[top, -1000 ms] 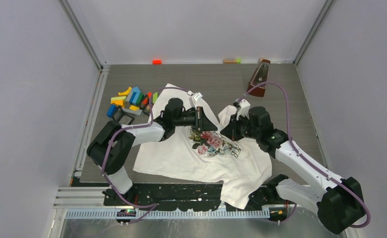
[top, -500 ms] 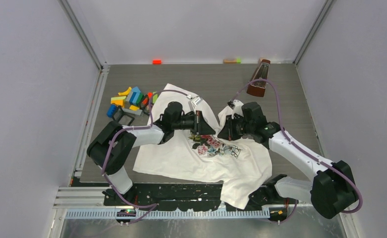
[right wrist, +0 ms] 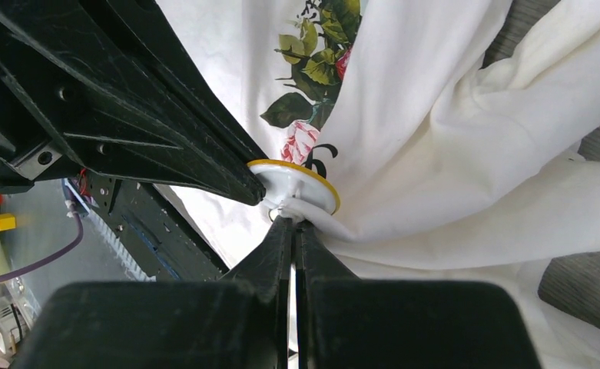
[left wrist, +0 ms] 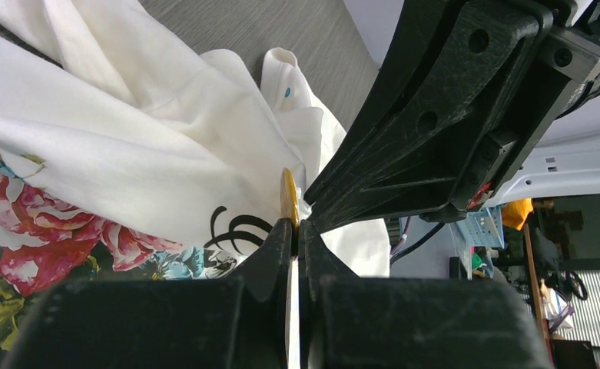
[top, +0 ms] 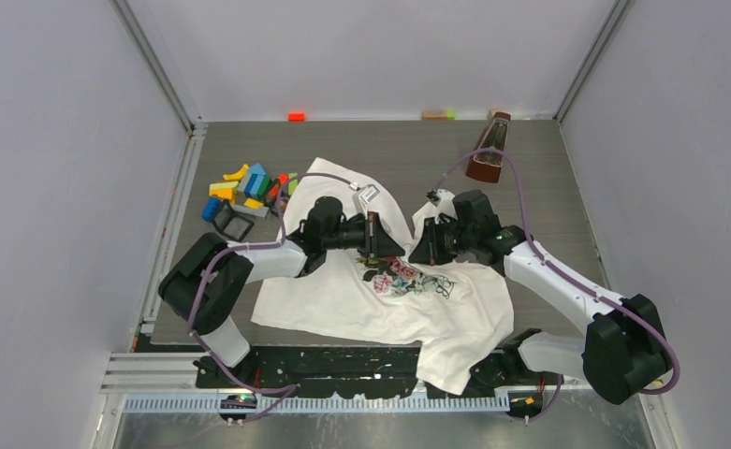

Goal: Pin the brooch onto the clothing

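2 grippers meet tip to tip over the middle of the T-shirt [top: 343,295], which lies spread on the grey table [top: 408,150], rose print up, 1 corner draped over the near edge. The left gripper [left wrist: 294,227] reaches in from the left with its fingers pressed together on the edge of the brooch [right wrist: 296,183], a small white disc with a yellow rim. The brooch sits just above the floral print and dark lettering, touching a raised fold of the shirt. The right gripper [right wrist: 293,223] comes from the opposite side, its fingers pinched on that fold directly under the disc, so the cloth is pulled up into a ridge between the 2 tips. Coloured blocks [top: 249,182] lie in a heap beside the shirt's far left sleeve, and a brown wedge-shaped object [top: 488,154] stands near the far right corner.
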Motion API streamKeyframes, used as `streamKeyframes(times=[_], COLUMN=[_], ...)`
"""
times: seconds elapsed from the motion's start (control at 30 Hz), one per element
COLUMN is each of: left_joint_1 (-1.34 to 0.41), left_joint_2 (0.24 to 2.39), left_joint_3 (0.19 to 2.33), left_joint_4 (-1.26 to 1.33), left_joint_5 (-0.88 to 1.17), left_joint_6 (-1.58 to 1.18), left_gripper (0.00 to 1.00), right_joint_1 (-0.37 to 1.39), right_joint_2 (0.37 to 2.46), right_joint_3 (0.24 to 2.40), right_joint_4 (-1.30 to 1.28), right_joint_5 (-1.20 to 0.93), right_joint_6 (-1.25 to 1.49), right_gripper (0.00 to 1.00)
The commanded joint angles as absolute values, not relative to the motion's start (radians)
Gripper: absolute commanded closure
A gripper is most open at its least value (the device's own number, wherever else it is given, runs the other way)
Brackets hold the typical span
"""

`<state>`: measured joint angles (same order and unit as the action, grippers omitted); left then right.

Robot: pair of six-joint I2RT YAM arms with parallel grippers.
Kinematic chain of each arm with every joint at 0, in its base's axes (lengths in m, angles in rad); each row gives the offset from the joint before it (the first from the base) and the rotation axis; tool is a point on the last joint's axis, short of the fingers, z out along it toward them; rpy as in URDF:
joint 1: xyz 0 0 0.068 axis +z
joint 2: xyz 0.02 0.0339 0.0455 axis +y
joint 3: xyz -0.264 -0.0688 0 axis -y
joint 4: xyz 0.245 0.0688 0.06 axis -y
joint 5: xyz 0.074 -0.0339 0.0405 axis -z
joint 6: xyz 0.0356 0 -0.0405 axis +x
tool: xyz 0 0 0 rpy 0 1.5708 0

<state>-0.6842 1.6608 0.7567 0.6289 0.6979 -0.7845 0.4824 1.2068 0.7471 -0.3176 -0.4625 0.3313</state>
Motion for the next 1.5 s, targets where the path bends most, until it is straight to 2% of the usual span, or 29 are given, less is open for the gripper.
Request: streamKeyframes(times=[0.0, 0.5, 0.57, 0.77, 1.03, 1.27, 1.47], left_joint_1=[-0.702, -0.673, -0.660, -0.630, -0.587, -0.571, -0.570], left_joint_2=[1.563, 1.537, 1.534, 1.531, 1.517, 1.512, 1.466], left_joint_3=[0.753, 0.695, 0.688, 0.687, 0.668, 0.643, 0.634], left_joint_4=[0.800, 0.835, 0.839, 0.838, 0.924, 1.079, 1.075], left_joint_5=[0.702, 0.634, 0.644, 0.730, 0.883, 0.971, 1.006], left_joint_6=[-0.835, -0.881, -0.887, -0.890, -0.957, -1.134, -1.201], left_gripper=[1.00, 1.00, 1.00, 1.00, 1.00, 1.00, 1.00], right_joint_1=[0.494, 0.492, 0.490, 0.440, 0.393, 0.393, 0.393], right_joint_2=[1.211, 1.194, 1.177, 1.088, 0.942, 0.848, 0.813], right_joint_3=[0.786, 0.785, 0.784, 0.766, 0.652, 0.598, 0.603], right_joint_4=[-0.310, -0.336, -0.341, -0.333, -0.093, 0.029, 0.078], right_joint_5=[-0.496, -0.476, -0.477, -0.494, -0.665, -0.777, -0.806], right_joint_6=[0.322, 0.321, 0.316, 0.293, 0.347, 0.403, 0.409], right_gripper=[0.99, 0.98, 0.93, 0.65, 0.46, 0.43, 0.40])
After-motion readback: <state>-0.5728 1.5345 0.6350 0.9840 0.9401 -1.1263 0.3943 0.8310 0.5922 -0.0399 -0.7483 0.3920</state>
